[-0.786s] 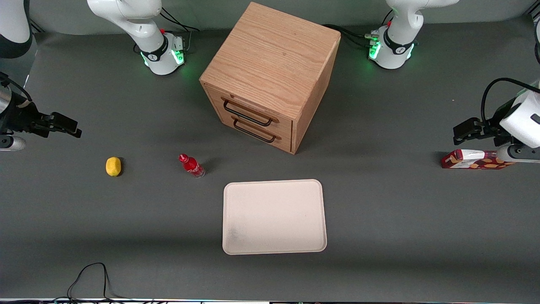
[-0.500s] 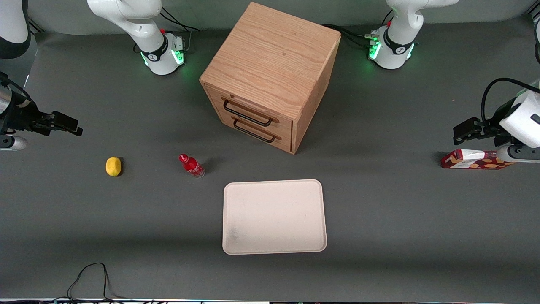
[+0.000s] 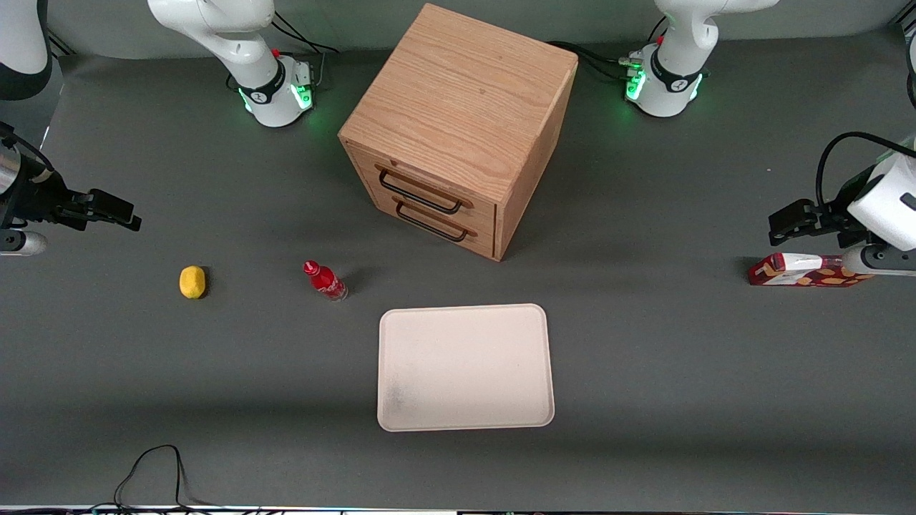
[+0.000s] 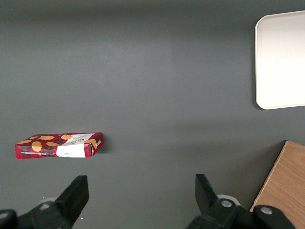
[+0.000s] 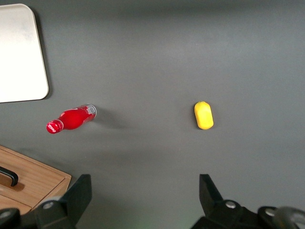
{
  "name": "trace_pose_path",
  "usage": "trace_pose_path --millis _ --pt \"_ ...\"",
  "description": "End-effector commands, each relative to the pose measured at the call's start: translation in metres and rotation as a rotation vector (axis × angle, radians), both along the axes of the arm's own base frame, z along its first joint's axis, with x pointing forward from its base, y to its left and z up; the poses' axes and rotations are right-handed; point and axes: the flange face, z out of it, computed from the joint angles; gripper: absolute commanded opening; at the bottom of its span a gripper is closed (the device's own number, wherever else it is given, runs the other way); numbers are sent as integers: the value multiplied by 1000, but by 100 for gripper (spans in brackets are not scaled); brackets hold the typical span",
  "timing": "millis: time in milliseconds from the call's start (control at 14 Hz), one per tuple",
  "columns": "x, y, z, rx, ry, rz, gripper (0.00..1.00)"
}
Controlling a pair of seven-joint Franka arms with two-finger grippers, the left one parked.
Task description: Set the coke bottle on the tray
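One coke bottle [image 3: 325,280] lies near the tray [image 3: 465,367]: light, rigid, likely slick; grasp mid-body. Gripper [image 3: 118,214] hovers well apart, fingers spread, empty.

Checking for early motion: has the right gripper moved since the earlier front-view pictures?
Yes, barely. The gripper, open, crept sideways toward the wooden drawer cabinet, at the working arm's end, far from the coke bottle.

Open-fingered gripper [image 5: 143,195] — far from coke bottle [image 5: 71,119]
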Motion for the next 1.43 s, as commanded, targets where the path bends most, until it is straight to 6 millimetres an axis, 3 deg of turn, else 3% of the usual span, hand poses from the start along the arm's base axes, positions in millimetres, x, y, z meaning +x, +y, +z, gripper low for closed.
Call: trace_pose_path --millis 0,143,500,714,929,1357 --pt "18 31 9 19 18 35 100" --pt "28 53 7 21 27 28 100" --pt "42 167 -16 -1 57 6 100" --pt "35 208 -20 0 62 -11 100" --pt "27 231 -22 -6 66 -22 100" --pt "11 228 -30 -16 86 -2 100"
